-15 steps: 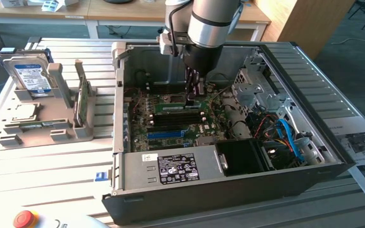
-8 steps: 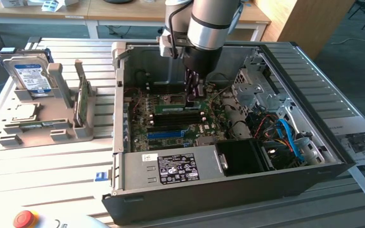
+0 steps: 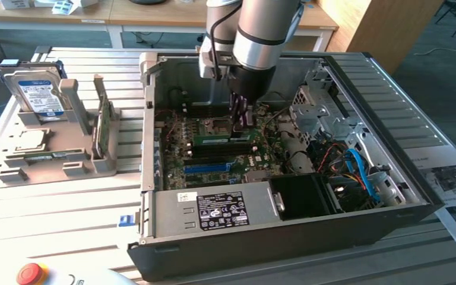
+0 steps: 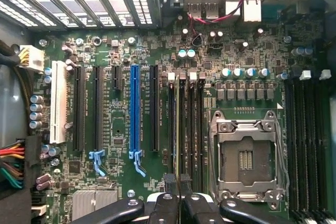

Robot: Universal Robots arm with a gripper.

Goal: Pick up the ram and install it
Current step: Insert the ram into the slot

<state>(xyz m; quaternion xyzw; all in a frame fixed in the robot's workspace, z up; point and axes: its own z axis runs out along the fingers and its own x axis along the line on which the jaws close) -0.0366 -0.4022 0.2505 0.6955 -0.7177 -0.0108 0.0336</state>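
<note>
The ram is a thin green stick standing on edge over the black memory slots of the motherboard, inside the open computer case. In the wrist view the ram shows edge-on as a narrow strip lined up with one slot beside the CPU socket. My gripper reaches straight down into the case and is shut on the ram's top edge. Its two black fingertips pinch the strip, with the gripper centred over it. I cannot tell how deep the ram sits in the slot.
A grey parts holder at the exterior view's left carries a hard drive and an upright green card. Blue cables and drive cages crowd the case's right side. A red stop button sits at the front edge.
</note>
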